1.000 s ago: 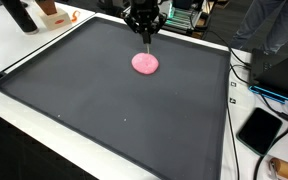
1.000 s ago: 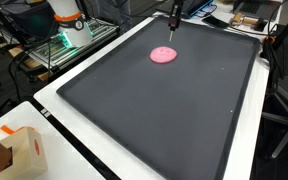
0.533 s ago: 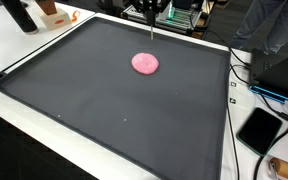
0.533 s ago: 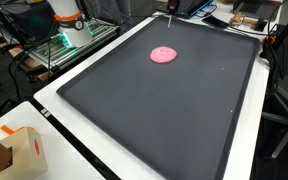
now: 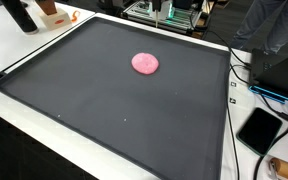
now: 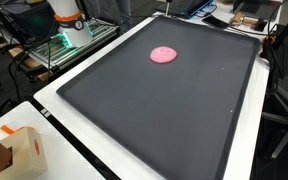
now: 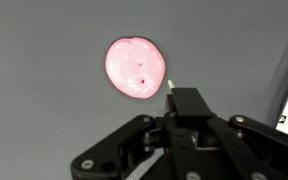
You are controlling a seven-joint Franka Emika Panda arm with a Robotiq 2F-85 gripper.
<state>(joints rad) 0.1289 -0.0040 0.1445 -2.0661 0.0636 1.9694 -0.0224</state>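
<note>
A flat pink round blob lies on the far part of a large black mat. It shows in both exterior views and in the wrist view. My gripper hangs high above the mat, just beside the blob. Its black jaws are shut on a thin pale stick, whose tip pokes out toward the blob's edge without touching it. The gripper body is above the top edge of both exterior views.
The mat has a raised rim on a white table. A black flat device and cables lie beside it. A cardboard box stands at a near corner. Equipment racks stand behind the far edge.
The gripper has risen straight up with the stick, from just above the pink blob to out of the top of both exterior views. The blob has stayed in place.
</note>
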